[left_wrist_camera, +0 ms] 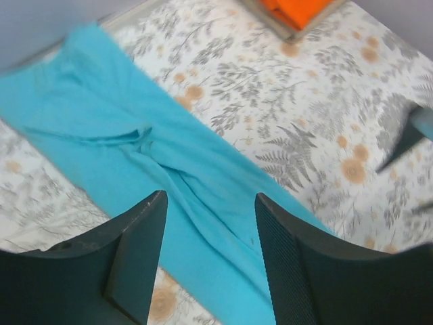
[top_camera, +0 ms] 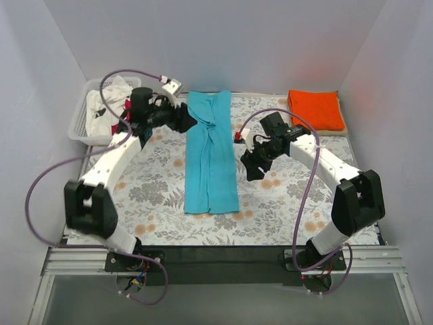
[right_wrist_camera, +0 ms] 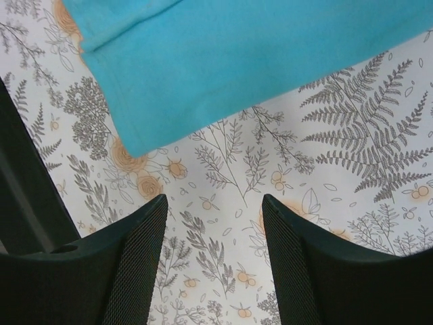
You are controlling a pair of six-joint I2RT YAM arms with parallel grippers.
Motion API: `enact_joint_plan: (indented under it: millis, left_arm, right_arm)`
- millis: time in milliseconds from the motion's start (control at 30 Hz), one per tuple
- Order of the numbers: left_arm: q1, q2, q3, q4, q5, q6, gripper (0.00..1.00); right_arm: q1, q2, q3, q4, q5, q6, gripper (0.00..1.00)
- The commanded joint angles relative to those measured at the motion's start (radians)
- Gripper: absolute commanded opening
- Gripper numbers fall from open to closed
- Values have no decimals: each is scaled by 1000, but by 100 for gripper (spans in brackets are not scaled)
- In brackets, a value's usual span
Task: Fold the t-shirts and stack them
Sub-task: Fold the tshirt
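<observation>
At the far left, a white plastic lattice basket (top_camera: pixel 82 122) sits at the edge of the table and holds crumpled white and red-pink cloth shirts (top_camera: pixel 111 112). Just right of it, the left gripper (top_camera: pixel 187 120) reaches toward the upper left edge of the teal short-sleeved cloth t-shirt (top_camera: pixel 211 156). In the left wrist view its fingers (left_wrist_camera: pixel 139 257) stand apart with nothing between them, released, and the wrinkled teal cloth (left_wrist_camera: pixel 169 169) shows below. The fingertips do not touch the shirt. The teal t-shirt lies in the middle of the table on the grey-and-orange floral tablecloth (top_camera: pixel 149 196). It is folded lengthwise into a long narrow strip that runs from the far edge toward the arms. To its right, the right gripper (top_camera: pixel 252 170) hangs near the strip's right side, apart from it. Its jaws are also released and bare above the floral print, with a corner of the teal hem (right_wrist_camera: pixel 135 128) just ahead of the fingers (right_wrist_camera: pixel 135 264). In the far right corner lies a bright orange folded cloth t-shirt (top_camera: pixel 314 110).
</observation>
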Motion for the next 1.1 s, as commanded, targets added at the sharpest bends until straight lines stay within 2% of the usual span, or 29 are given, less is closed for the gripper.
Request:
enact_joint_plan:
  millis: [0,100,133,200,233,400,633,933,1067]
  left_arm:
    - [-23,-280,-230,-97,165,303,50]
    - [-78,-509,-469,-177,120,430,49]
    - [-129,-551,-517,-183,89,458,47]
    - [-146,-622,-599,-226,77,462,46]
    - [-157,-668,-658,-255,96,519,45]
    - [-174,-806,-861,-275,77,679,45]
    - [-177,-808,-1004,-233,86,923,45]
    - [-180,-707,-1038,-104,135,987,45]
    - [-181,-667,-1035,-73,143,993,44]
  right_arm:
    - [7,-21,3,-10,-44,42,55]
    - [23,5,16,7,-78,71,49]
    - [32,12,26,5,-93,75,46]
    - [70,-5,8,8,-110,62,42]
    - [95,-25,-15,14,-104,49,42]
    - [345,-201,-275,157,107,-30,45]
    - [437,-269,-475,365,259,-158,51]
    - [461,-267,-573,524,239,-261,48]
    - [464,-254,-585,540,209,-274,46]
